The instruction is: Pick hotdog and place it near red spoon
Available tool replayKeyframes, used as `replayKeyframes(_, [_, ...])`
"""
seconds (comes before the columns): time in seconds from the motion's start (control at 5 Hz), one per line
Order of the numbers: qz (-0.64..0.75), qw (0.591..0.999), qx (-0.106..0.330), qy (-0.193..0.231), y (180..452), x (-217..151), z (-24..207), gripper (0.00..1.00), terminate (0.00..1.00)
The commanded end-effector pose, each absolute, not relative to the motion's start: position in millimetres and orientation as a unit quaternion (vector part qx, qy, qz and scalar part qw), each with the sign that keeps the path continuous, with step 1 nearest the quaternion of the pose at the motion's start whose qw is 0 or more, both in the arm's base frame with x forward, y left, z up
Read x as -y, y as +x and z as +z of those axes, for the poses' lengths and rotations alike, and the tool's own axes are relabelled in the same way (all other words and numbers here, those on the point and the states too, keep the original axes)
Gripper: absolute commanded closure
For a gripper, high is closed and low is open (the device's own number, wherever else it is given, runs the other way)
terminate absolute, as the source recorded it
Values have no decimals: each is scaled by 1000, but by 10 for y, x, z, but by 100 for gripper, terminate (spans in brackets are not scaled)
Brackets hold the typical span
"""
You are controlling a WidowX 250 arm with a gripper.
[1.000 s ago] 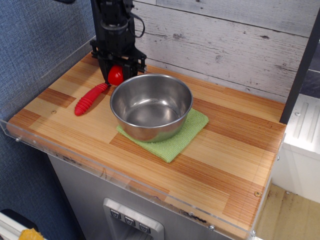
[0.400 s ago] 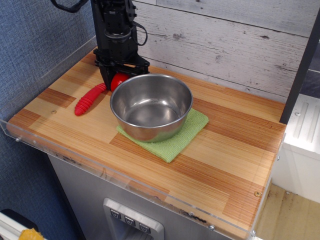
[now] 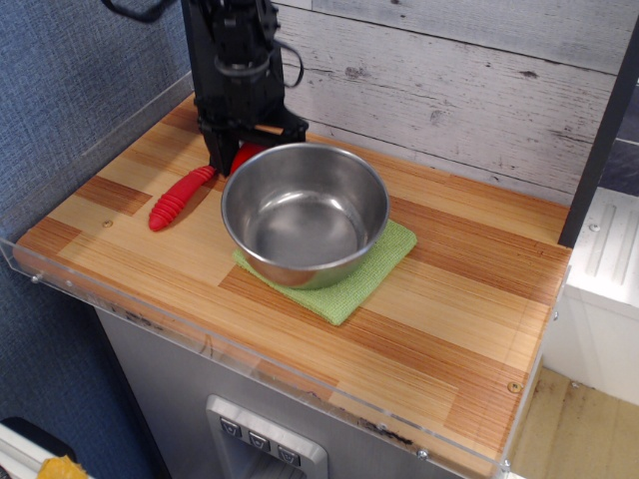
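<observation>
The hotdog (image 3: 246,156), a small glossy red block, sits low between my gripper's fingers, just behind the steel bowl's left rim, which partly hides it. My black gripper (image 3: 240,152) points straight down at the back left of the table and is closed on the hotdog. The red spoon (image 3: 181,198) lies on the wood just left of the gripper, its ribbed handle pointing toward the front left. Its metal bowl end is hidden behind the gripper.
A steel bowl (image 3: 305,215) stands on a green cloth (image 3: 377,261) in the middle of the wooden table (image 3: 449,299), touching or almost touching the gripper. A clear plastic wall runs along the left and front edges. A plank wall stands behind.
My gripper has shifted slightly with the hotdog, low behind the bowl's rim beside the spoon. The bowl has shifted slightly to the right.
</observation>
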State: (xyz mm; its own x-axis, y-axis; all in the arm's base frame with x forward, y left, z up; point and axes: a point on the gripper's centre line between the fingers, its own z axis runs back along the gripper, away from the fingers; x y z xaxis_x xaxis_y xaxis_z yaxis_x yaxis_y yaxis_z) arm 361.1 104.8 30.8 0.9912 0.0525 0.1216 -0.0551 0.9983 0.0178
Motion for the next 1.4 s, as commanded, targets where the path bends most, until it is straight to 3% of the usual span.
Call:
replayKeyframes(0.0, [56,980,182,59,3352,-1054,1289,0,0])
replayKeyframes(0.4, [53,980,187,43,3302,-960,1429,0,0])
replayKeyframes(0.6, [13,983,183,-9,3292,-796,1478,0,0])
replayKeyframes(0.8, [-10,984,178,-18,3260,-609,1504,0,0])
replayKeyframes(1.2, [10,988,148,31,3209,-528,1466,0,0])
